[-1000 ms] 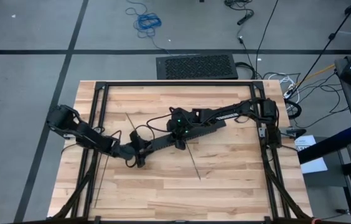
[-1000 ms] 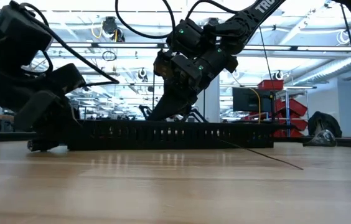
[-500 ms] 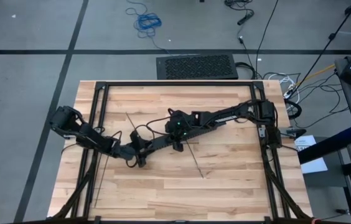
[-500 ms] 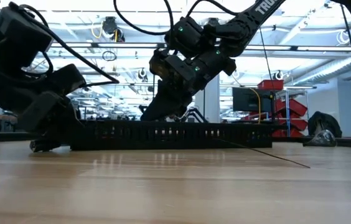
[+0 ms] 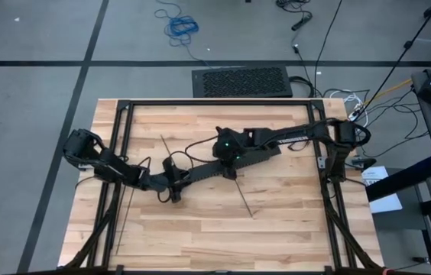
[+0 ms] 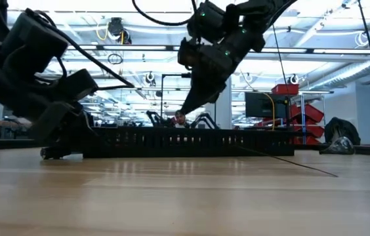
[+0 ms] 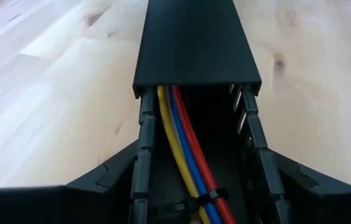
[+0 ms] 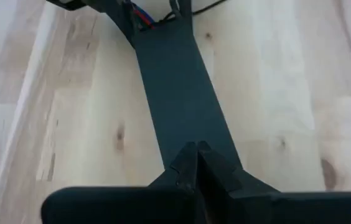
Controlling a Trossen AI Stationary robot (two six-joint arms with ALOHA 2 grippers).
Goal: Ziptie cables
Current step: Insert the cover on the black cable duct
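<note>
We hold slotted channel (image 5: 223, 169): left gripper (image 7: 194, 205) straddles open end, grasp unclear. Cables (image 7: 185, 149) lie inside, ziptie (image 7: 188, 202) across them. Right gripper (image 8: 194, 163) clenched above lid. Next: likely tighten tie.

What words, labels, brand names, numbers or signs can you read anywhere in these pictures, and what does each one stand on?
No text can be read in any view.
White sheet on the floor beside the pale wooden table: any print is too small to read.
Long black slotted plastic channel: its lid is plain, with no lettering.
Room behind the table in the low view: too blurred to show any signs.
</note>
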